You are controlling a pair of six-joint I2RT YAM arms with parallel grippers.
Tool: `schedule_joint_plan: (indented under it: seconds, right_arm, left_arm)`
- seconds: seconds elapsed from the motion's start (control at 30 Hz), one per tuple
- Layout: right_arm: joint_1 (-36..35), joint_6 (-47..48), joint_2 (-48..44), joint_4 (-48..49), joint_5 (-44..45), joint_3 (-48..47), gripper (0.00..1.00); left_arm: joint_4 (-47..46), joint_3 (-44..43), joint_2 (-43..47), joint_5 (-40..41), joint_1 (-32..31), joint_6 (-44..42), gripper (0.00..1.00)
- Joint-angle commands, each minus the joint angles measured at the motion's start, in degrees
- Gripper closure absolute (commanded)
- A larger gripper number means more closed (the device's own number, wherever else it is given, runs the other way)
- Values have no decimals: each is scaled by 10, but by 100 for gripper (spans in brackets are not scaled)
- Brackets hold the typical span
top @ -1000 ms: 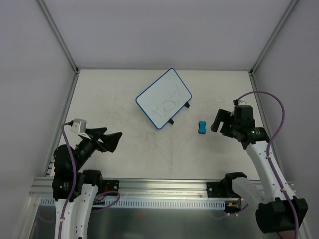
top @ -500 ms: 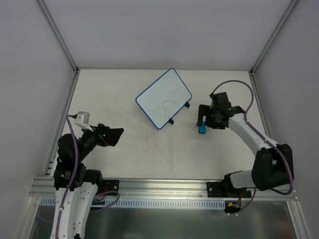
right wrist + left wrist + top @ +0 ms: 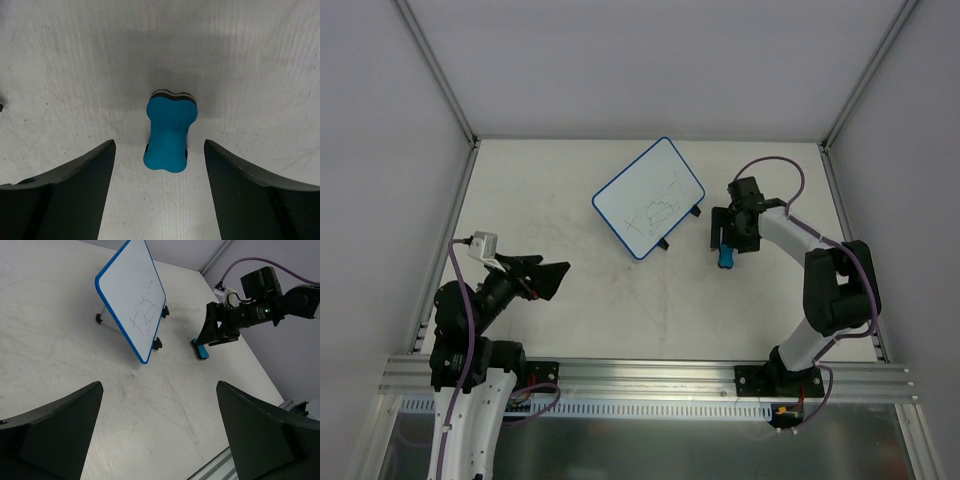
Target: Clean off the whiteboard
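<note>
Now: right gripper [image 3: 158, 143] is spread apart, poised over the blue eraser [image 3: 170, 134], which lies between its fingers, ungrasped. Step in hand, as I judge it: fetching the eraser. Next I must descend and close across its narrow waist. The whiteboard [image 3: 648, 197], with pen lines [image 3: 658, 209] on it, stands propped at upper centre of the top view, left of the eraser. Left gripper [image 3: 157, 386] is spread apart and holds nothing.

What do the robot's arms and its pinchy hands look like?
The left arm and right arm are white tubes with chunky black joints, and a purple cable loops along each. The left gripper and right gripper each have two wide black wedge-shaped fingers. A tiny green light glows on the right wrist.
</note>
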State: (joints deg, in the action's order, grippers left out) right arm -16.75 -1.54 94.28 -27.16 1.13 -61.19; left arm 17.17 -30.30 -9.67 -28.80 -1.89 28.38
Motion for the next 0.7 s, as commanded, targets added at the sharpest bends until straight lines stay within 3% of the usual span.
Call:
schedule_joint_plan:
  seconds: [0.0,0.67]
  right_arm:
    - [-4,9,18,9,25,-32,26]
    - [-4,0,51,23,42,-16,44]
  left_arm:
    - [-26,10,4,-23,0,11,1]
    - [-27,17,8,-25,0,12,1]
